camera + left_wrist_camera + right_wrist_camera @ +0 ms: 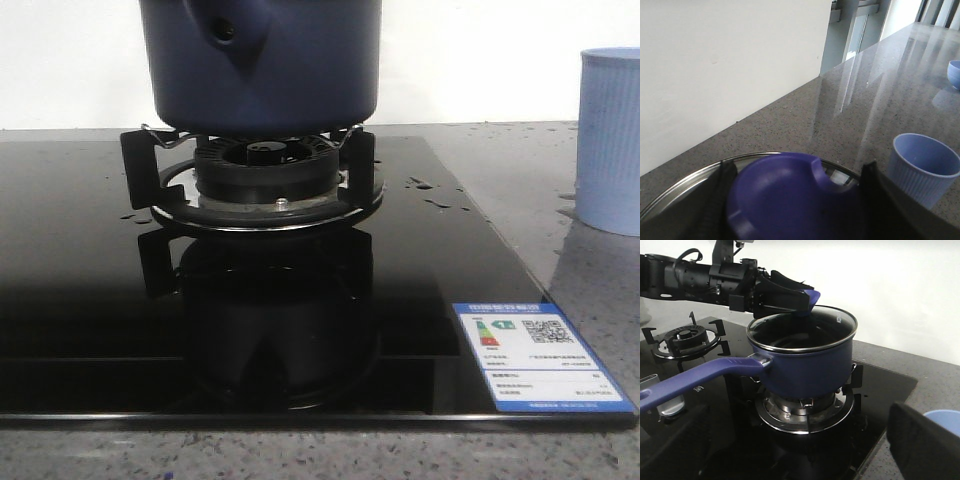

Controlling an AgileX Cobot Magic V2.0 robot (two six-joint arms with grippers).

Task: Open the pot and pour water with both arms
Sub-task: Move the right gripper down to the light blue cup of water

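So the pot (805, 362) sits on the burner (807, 412) of the black stove (90, 330), with its lid (802, 330) still on, and the water can't go in until the lid is off. The left gripper (807, 302) reaches in from the side, straight over the lid. Its two black fingers (715, 200) sit on either side of the blue knob (785, 195), close around it, so it looks ready to lift the lid. I can't tell if it squeezes hard yet.

The long blue handle (700, 377) pokes out toward the right gripper (805, 460). That gripper's fingers are spread wide and hold nothing. It hangs low, near the handle but not touching it, probably waiting to grab the pale blue cup. The pale blue cup (610, 140) stands just beside the stove, off to that gripper's side, likely holding the water for the pot.
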